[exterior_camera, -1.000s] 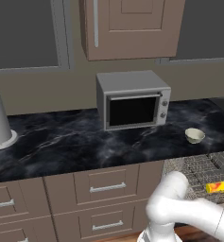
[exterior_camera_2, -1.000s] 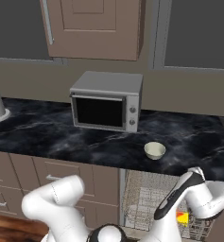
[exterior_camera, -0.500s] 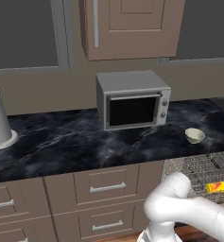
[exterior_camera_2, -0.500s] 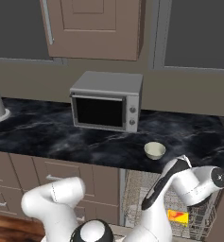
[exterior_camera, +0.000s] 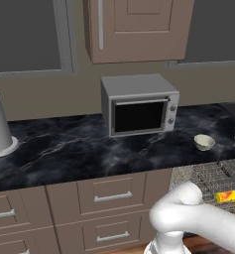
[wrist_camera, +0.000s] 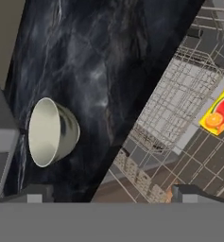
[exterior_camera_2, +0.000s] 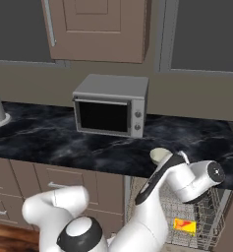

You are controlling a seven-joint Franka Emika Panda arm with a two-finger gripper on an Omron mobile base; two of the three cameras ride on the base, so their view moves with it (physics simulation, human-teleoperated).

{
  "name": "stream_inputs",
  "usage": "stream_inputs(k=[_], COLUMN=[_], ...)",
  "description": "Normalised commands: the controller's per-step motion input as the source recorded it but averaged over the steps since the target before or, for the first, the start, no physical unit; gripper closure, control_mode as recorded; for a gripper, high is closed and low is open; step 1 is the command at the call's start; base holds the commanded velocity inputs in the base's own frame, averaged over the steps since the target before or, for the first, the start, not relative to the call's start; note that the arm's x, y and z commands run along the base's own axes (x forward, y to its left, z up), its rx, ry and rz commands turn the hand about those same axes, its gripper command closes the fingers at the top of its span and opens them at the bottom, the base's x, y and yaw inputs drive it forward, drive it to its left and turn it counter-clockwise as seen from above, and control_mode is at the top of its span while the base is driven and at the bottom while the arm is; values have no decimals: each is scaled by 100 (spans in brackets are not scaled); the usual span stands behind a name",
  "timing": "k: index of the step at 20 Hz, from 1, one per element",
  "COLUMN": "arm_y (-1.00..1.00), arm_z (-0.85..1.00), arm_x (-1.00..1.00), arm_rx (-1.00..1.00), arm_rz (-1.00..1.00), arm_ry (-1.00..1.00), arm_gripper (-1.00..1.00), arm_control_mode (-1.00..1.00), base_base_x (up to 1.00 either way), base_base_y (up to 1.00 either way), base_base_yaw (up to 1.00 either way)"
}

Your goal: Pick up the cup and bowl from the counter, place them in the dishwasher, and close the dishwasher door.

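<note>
the bowl (exterior_camera: 204, 142) sits upright on the counter (exterior_camera: 64, 149), right of the microwave (exterior_camera: 139, 104) and near the front edge. the cup (exterior_camera: 227, 197) lies on its side in the wire rack of the open dishwasher (exterior_camera_2: 201, 221), below the counter. in the hand view the gripper (wrist_camera: 111, 191) has its fingertips spread wide apart, holding nothing, with the bowl (wrist_camera: 52, 131) just beyond the left fingertip.

The arm (exterior_camera_2: 152, 206) bends up from the base, elbow forward. The wrist (exterior_camera_2: 199, 179) is turned sideways. Gripper (wrist_camera: 111, 194) fingers are spread wide apart, holding nothing.
</note>
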Motion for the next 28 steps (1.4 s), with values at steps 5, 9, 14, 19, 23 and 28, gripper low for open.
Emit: stream_inputs(k=[5, 9, 14, 19, 23, 28], arm_y=[41, 43, 36, 18, 0, -9], arm_z=[24, 21, 12, -1, -6, -19], arm_x=[11, 17, 11, 22, 35, 32], arm_rx=[0, 0, 0, 0, 0, 0], arm_rz=[1, 2, 3, 3, 0, 0], arm_ry=[0, 0, 0, 0, 0, 0], arm_gripper=[-100, -100, -100, -100, -100, -100], arm_control_mode=[-100, -100, -100, -100, -100, -100], base_base_x=[0, 0, 0, 0, 0, 0], base_base_y=[0, 0, 0, 0, 0, 0], base_base_yaw=[0, 0, 0, 0, 0, 0])
